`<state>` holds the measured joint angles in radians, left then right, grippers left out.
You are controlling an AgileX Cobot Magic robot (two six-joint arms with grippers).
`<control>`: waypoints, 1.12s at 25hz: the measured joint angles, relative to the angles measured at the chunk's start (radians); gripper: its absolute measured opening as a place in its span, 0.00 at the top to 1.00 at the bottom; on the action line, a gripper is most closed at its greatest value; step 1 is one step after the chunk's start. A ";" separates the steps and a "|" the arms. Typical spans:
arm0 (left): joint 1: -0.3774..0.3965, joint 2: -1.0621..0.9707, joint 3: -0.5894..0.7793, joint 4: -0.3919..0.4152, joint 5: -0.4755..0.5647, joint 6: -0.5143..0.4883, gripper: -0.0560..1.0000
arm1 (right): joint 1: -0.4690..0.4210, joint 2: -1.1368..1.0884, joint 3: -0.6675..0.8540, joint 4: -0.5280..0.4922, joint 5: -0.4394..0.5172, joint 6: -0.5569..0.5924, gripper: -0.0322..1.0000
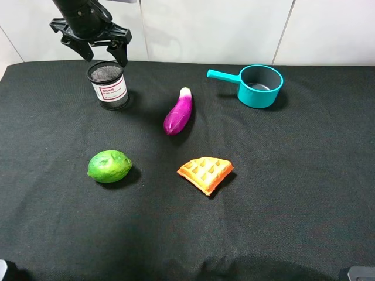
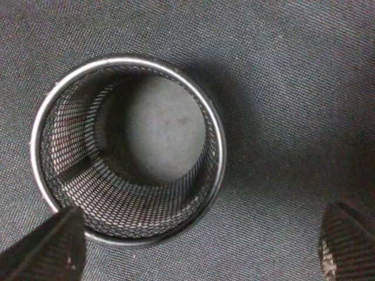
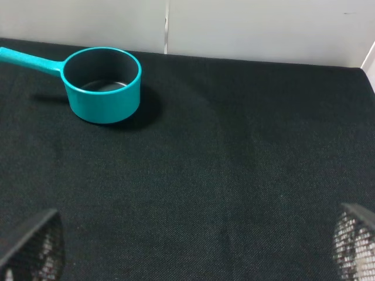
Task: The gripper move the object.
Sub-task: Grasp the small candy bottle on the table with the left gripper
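Directly beneath the spread-open, empty left end effector [image 1: 105, 57], the mesh cup [image 1: 109, 86] looks light, stiff yet dentable, best pinched across its rim.

The only writing was on the black mesh cup [image 1: 108, 82]. It had a white label [image 1: 111, 92] stuck on its side. The label had red print on it, in a few short lines. The print was too small and too blurry to read, so no word, name or number could be made out. The left wrist view looked down into the cup [image 2: 129, 149] from above, and nothing could be read there either.
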<state>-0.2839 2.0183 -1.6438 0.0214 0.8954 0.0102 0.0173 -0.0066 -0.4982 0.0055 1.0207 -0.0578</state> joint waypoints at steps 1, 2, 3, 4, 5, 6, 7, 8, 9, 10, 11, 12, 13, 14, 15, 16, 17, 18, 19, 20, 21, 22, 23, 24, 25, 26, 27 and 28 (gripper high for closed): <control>0.000 0.006 -0.003 0.002 0.000 0.000 0.16 | 0.000 0.000 0.000 0.000 0.000 0.000 0.30; 0.000 0.015 -0.007 0.002 0.001 0.000 0.16 | 0.000 0.000 0.000 0.000 0.000 0.000 0.30; 0.000 0.023 -0.009 0.004 0.001 0.000 0.16 | 0.000 0.000 0.000 0.000 0.000 0.000 0.30; -0.001 0.032 -0.013 0.004 0.001 0.000 0.16 | 0.000 0.000 0.000 0.000 0.000 0.000 0.30; -0.002 0.040 -0.019 0.004 0.001 0.000 0.16 | 0.000 0.000 0.000 0.000 0.000 0.000 0.30; -0.003 0.051 -0.026 0.004 0.001 0.000 0.16 | 0.000 0.000 0.000 0.000 0.000 0.000 0.30; -0.004 0.062 -0.031 0.004 0.003 0.000 0.16 | 0.000 0.000 0.000 0.000 0.000 0.000 0.30; -0.004 0.073 -0.038 0.004 0.006 0.000 0.16 | 0.000 0.000 0.000 0.000 0.000 0.000 0.30; -0.004 0.085 -0.043 0.004 0.007 0.000 0.16 | 0.000 0.000 0.000 0.000 0.000 0.000 0.30; -0.005 0.095 -0.044 0.004 0.006 0.000 0.16 | 0.000 0.000 0.000 0.000 0.000 0.000 0.30; -0.005 0.104 -0.045 0.004 0.004 0.000 0.16 | 0.000 0.000 0.000 0.000 0.000 0.000 0.30; -0.005 0.111 -0.047 0.004 0.002 0.000 0.16 | 0.000 0.000 0.000 0.000 0.000 0.000 0.30; -0.005 0.119 -0.048 0.004 -0.002 0.000 0.16 | 0.000 0.000 0.000 0.000 0.000 0.000 0.30; -0.005 0.126 -0.051 0.004 -0.003 0.000 0.16 | 0.000 0.000 0.000 0.000 0.000 0.000 0.30; -0.005 0.132 -0.055 0.004 -0.005 0.000 0.16 | 0.000 0.000 0.000 0.000 0.000 0.000 0.30; -0.005 0.140 -0.059 0.004 -0.005 0.000 0.16 | 0.000 0.000 0.000 0.000 0.000 0.000 0.30; -0.005 0.148 -0.064 0.004 -0.005 0.000 0.16 | 0.000 0.000 0.000 0.000 0.000 0.000 0.30; -0.005 0.157 -0.067 0.004 -0.009 0.000 0.16 | 0.000 0.000 0.000 0.000 0.000 0.000 0.30; -0.005 0.164 -0.070 0.004 -0.012 0.000 0.16 | 0.000 0.000 0.000 0.000 0.000 0.000 0.30; -0.005 0.172 -0.074 0.004 -0.016 0.000 0.16 | 0.000 0.000 0.000 0.000 0.000 0.000 0.30; -0.005 0.178 -0.076 0.004 -0.022 0.000 0.16 | 0.000 0.000 0.000 0.000 0.000 0.000 0.30; -0.005 0.182 -0.078 0.004 -0.025 0.000 0.16 | 0.000 0.000 0.000 0.000 0.000 0.000 0.30; -0.005 0.187 -0.080 0.005 -0.029 0.000 0.16 | 0.000 0.000 0.000 0.000 0.000 0.000 0.30; -0.005 0.191 -0.081 0.005 -0.033 0.000 0.16 | 0.000 0.000 0.000 0.000 0.000 0.000 0.30; -0.005 0.195 -0.081 0.005 -0.038 0.000 0.16 | 0.000 0.000 0.000 0.000 0.000 0.000 0.30; -0.005 0.199 -0.081 0.005 -0.043 0.000 0.16 | 0.000 0.000 0.000 0.000 0.000 0.000 0.30; -0.005 0.203 -0.081 0.005 -0.046 0.000 0.16 | 0.000 0.000 0.000 0.000 0.000 0.000 0.30; -0.005 0.210 -0.082 0.005 -0.048 0.000 0.16 | 0.000 0.000 0.000 0.000 0.000 0.000 0.30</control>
<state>-0.2889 2.2280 -1.7255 0.0265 0.8471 0.0104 0.0173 -0.0066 -0.4982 0.0055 1.0207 -0.0578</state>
